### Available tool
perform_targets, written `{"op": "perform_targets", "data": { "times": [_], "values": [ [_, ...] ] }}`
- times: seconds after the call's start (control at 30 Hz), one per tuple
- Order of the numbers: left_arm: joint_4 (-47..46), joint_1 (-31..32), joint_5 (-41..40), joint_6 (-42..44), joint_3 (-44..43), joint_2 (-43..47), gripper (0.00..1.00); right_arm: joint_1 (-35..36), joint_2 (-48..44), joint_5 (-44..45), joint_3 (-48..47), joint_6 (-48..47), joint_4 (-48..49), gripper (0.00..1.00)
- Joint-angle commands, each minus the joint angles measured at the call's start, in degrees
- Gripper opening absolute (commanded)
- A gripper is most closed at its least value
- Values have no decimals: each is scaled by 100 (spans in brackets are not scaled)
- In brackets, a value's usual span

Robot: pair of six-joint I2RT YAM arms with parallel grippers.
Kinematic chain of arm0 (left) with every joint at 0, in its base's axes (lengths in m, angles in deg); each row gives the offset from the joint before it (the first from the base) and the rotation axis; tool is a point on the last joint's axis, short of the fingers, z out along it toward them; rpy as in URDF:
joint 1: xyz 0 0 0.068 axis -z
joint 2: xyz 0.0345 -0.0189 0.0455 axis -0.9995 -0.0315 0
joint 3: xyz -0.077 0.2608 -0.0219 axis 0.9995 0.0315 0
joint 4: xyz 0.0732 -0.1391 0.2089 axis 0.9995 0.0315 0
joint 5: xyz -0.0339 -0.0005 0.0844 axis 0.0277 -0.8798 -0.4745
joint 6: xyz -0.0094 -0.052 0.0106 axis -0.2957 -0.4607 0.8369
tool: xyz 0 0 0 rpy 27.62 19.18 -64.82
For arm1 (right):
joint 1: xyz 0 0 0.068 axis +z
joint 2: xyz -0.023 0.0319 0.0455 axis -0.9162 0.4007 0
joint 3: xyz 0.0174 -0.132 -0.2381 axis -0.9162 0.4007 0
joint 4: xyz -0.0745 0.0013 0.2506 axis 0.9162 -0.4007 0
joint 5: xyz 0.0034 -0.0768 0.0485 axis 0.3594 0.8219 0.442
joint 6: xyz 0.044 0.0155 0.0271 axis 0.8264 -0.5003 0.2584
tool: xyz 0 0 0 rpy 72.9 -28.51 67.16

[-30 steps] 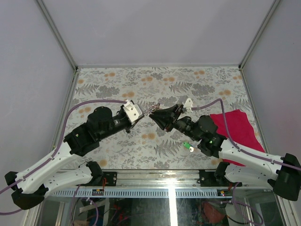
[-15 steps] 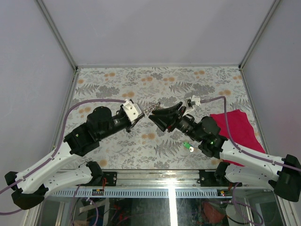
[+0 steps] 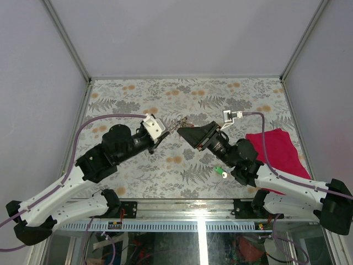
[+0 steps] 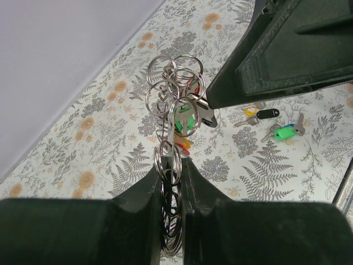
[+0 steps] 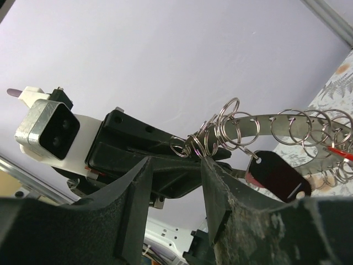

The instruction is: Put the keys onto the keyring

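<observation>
Floral-print desk [image 3: 127,99] beneath it all. Across it, left arm [image 3: 105,154] and right arm [image 3: 265,174], angled inward, tips nearly meeting above the middle. Crimson cloth [image 3: 281,149] flat at the right side, partly under the right arm. Left fingers [image 4: 171,165] clenched on the keyring [image 4: 175,83], a bunch of linked silvery rings held up off the desk. Among the rings, some of the keys [image 4: 187,122], one green-headed, one red-headed. Right fingers [image 5: 175,165] released, spread apart just beside those rings, gripping nothing. More keys loose on the desk near the right arm: yellow, black, green.
</observation>
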Motion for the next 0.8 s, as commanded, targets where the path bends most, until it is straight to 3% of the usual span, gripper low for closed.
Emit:
{"op": "perform_targets", "data": {
  "times": [0.0,0.77],
  "values": [
    [-772,35,-89,-82,-257,12,0,20,172,134,-88,421,553,47],
    [-768,31,-12,-126,-276,-6,0,19,785,106,-213,431,1311,46]
  ]
}}
